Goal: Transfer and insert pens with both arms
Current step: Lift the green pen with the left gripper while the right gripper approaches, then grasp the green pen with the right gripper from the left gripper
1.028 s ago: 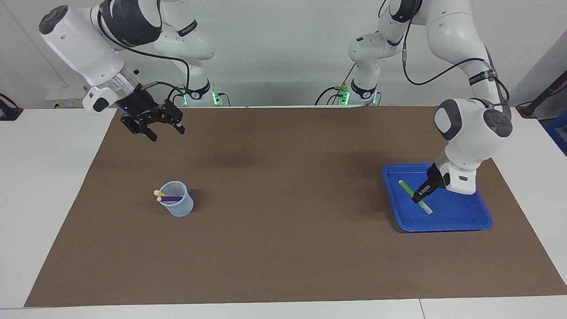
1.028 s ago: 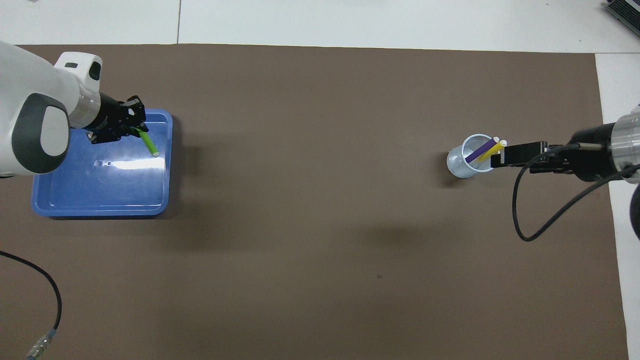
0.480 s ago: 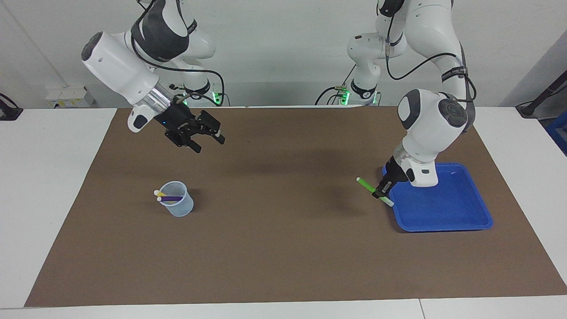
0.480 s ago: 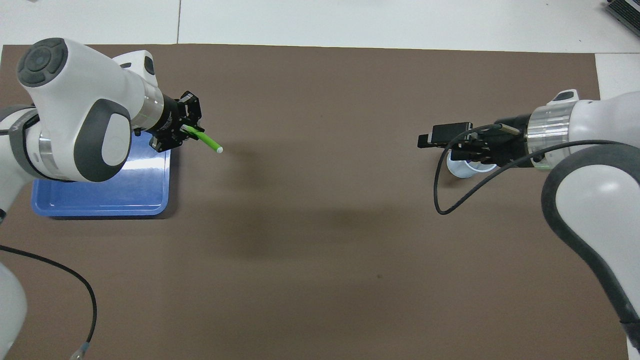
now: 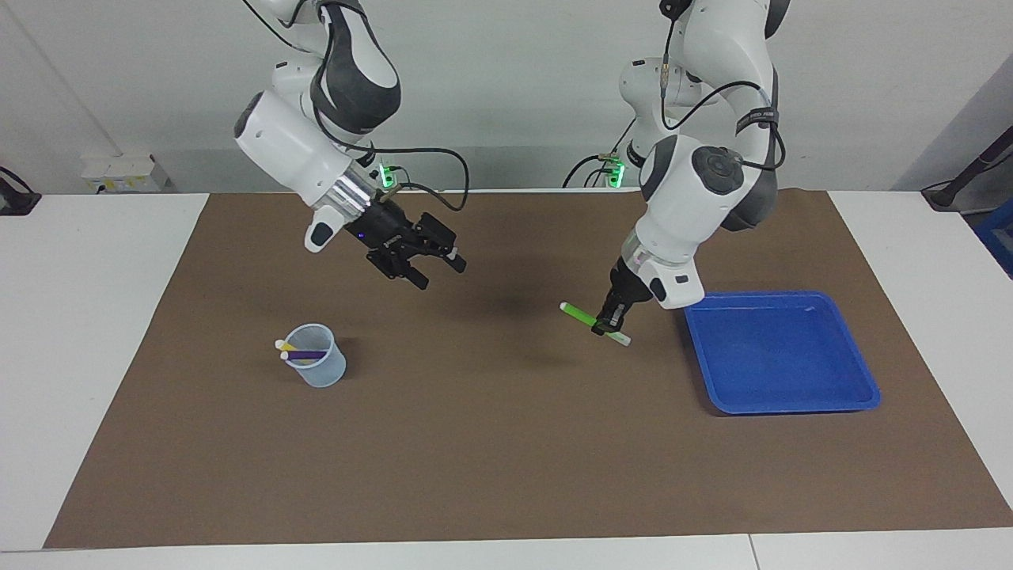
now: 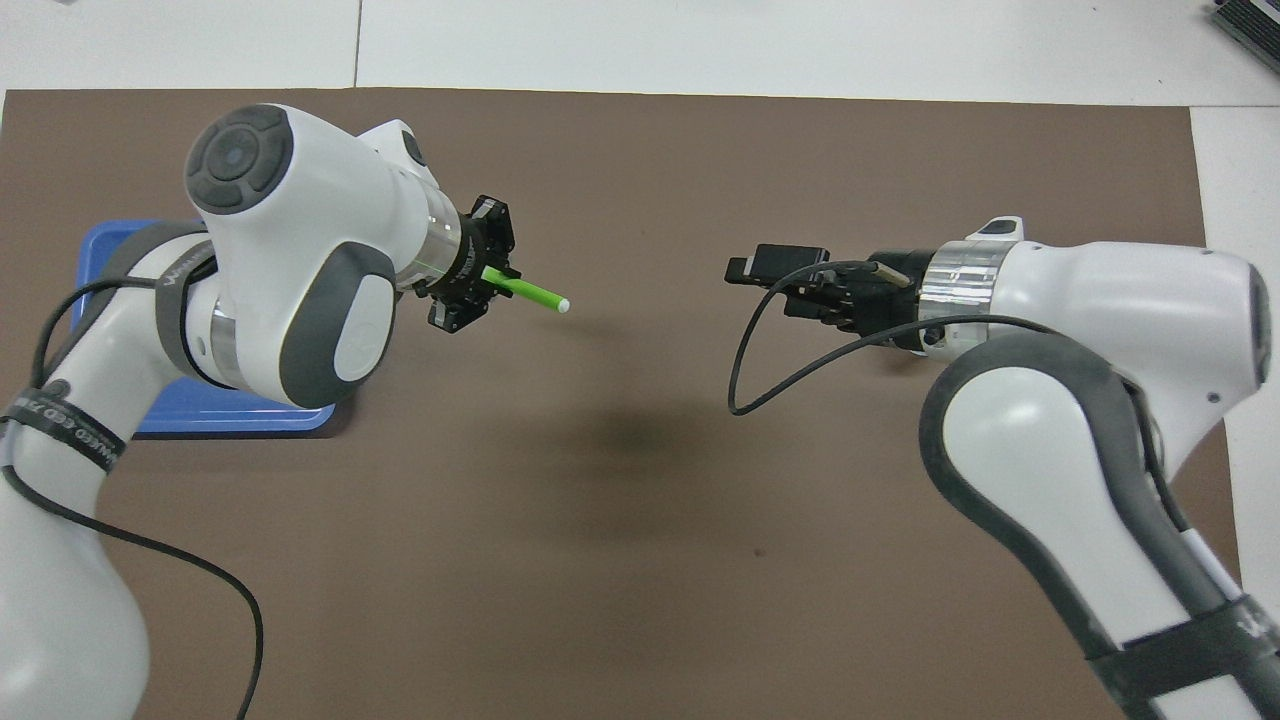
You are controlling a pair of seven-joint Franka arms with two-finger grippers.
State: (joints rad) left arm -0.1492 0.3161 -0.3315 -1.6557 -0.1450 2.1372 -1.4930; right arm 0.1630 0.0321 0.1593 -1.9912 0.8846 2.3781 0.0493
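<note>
Green pen (image 5: 595,323): clamped in the left tool (image 5: 608,325), held in the air over the brown mat (image 5: 506,443), between the tray and the cup; gripped near one end, its long free end with whitish tip pointing toward the right arm's end of the worktop; tilted.
Purple pen (image 5: 307,355) and yellow pen (image 5: 288,347): both in the cup (image 5: 318,366), leaning, whitish ends over the rim.
Cup: clear plastic, upright on the mat toward the right arm's end; hidden under the right arm in the overhead view.
Left tool: fingers closed on the green pen.
Right tool (image 5: 427,265): fingers apart, holding nothing, in the air over bare mat, pointing toward the green pen, well apart from it.
Tray (image 5: 791,396): blue, on the mat toward the left arm's end.
Worktop (image 5: 95,317): white, under the mat.
</note>
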